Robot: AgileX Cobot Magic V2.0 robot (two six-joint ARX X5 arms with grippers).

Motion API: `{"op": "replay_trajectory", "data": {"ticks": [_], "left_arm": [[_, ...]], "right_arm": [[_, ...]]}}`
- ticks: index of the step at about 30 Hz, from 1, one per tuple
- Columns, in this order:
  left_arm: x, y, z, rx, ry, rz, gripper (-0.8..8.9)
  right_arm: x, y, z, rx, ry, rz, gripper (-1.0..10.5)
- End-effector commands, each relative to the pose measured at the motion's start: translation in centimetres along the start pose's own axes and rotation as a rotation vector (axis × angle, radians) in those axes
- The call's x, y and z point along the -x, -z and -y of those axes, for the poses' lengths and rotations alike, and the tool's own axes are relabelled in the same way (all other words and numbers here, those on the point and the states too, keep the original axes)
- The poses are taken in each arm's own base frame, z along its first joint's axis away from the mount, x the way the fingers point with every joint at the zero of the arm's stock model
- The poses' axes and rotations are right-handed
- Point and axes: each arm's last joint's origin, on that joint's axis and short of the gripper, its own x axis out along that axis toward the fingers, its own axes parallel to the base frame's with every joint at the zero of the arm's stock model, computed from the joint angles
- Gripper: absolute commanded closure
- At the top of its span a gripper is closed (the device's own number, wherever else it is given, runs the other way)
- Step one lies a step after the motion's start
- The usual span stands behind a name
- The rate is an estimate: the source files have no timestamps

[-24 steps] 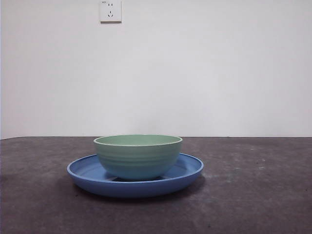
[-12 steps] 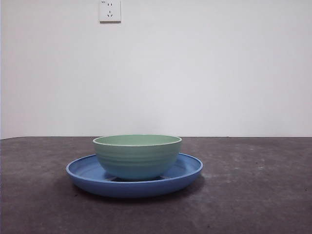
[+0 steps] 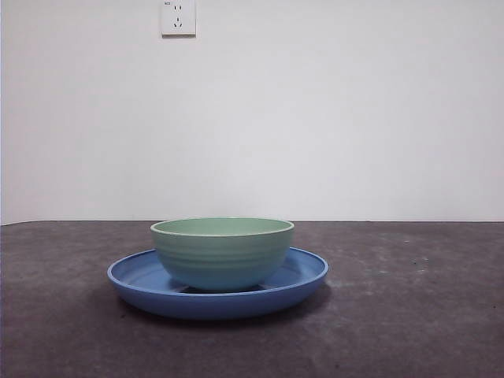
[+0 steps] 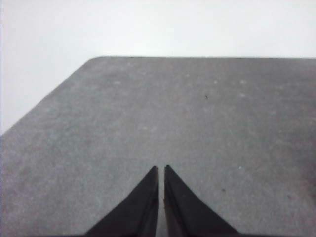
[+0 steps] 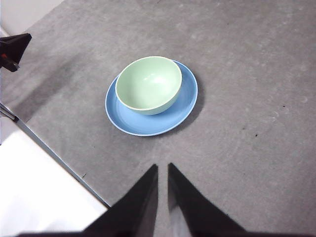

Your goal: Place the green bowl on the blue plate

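One pale mint-green glossy round bowl (image 3: 222, 252) with faint ridges on its outer wall stands upright on one wide, shallow, glossy blue round plate (image 3: 142, 285). The plate lies flat on the dark grey table (image 3: 409, 315). One white wall socket (image 3: 178, 17) is mounted on the white wall behind.

Left gripper (image 4: 161, 169): jaws pressed together, nothing between them, above bare table surface.

Right gripper (image 5: 162, 168): jaws nearly together, nothing between them, held well apart from the bowl (image 5: 148, 84) and plate (image 5: 183, 106).
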Motion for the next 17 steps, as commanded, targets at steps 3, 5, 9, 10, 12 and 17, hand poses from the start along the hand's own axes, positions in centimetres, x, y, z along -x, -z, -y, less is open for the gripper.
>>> {"op": "replay_trajectory", "data": {"ticks": [3, 5, 9, 10, 12, 17], "left_arm": [[-0.18, 0.57, -0.01, 0.002, -0.003, -0.008, 7.94], [-0.18, 0.56, -0.01, 0.010, -0.003, -0.006, 7.94], [-0.17, 1.00, 0.00, 0.028, -0.003, -0.052, 7.94], [-0.16, 1.05, 0.00, 0.034, -0.002, -0.056, 7.94], [-0.16, 1.05, 0.00, 0.045, -0.002, -0.056, 7.94], [-0.16, 1.05, 0.00, 0.049, -0.002, -0.056, 7.94]], "right_arm": [[0.23, -0.40, -0.13, 0.013, -0.005, 0.017, 9.2], [0.23, -0.40, -0.14, 0.013, -0.006, 0.017, 9.2], [0.23, -0.40, -0.13, 0.013, -0.005, 0.017, 9.2], [0.23, -0.40, -0.13, 0.013, -0.005, 0.017, 9.2], [0.23, -0.40, -0.14, 0.013, -0.006, 0.017, 9.2], [0.23, -0.40, -0.14, 0.013, -0.006, 0.017, 9.2]]}}
